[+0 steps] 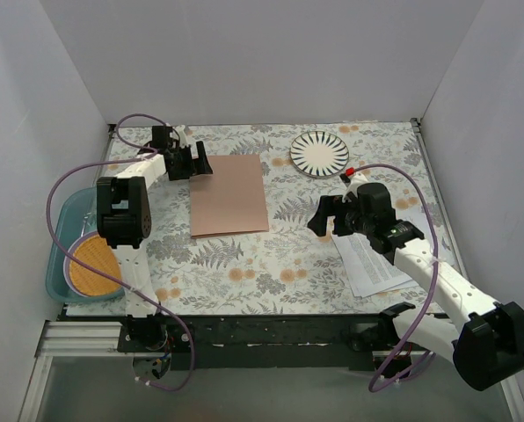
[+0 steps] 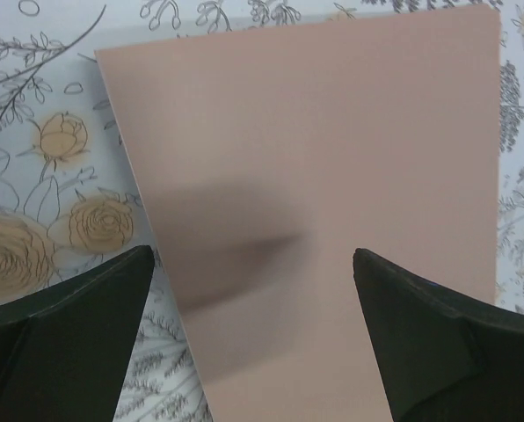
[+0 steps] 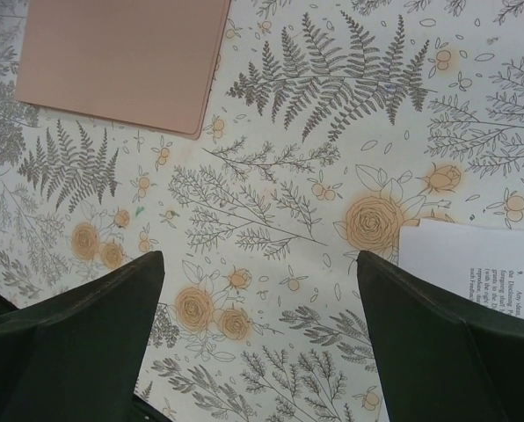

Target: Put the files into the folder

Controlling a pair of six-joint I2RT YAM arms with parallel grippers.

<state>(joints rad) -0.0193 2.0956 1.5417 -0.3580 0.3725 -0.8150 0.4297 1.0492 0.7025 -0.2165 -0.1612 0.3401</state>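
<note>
Folder shut, files outside: nothing filed

Top view: closed folder lay just ahead of left gripper; files lay behind right gripper, under its wrist. Left wrist: jaws spread, empty, above folder. Right wrist: jaws spread, empty; sheet corner beside one finger, folder ahead-left. Opening and loading not yet done.
</note>
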